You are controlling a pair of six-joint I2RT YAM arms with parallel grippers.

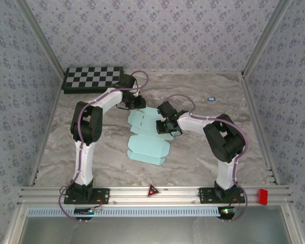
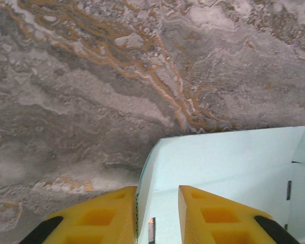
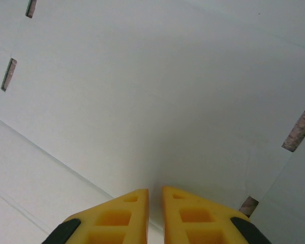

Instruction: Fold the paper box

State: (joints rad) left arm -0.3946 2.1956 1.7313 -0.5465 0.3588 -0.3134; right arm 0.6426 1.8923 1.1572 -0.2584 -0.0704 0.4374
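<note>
Your left gripper (image 2: 157, 195) has its jaws narrow astride a raised flap at the far-left corner of the paper box (image 1: 148, 145), not visibly pinching it. The sheet lies mostly flat at the middle of the table (image 1: 51, 152), so nearly all the folding remains. Your right gripper (image 3: 155, 198), jaws almost together with nothing between them, points at a panel. You'll find no readable writing.
</note>
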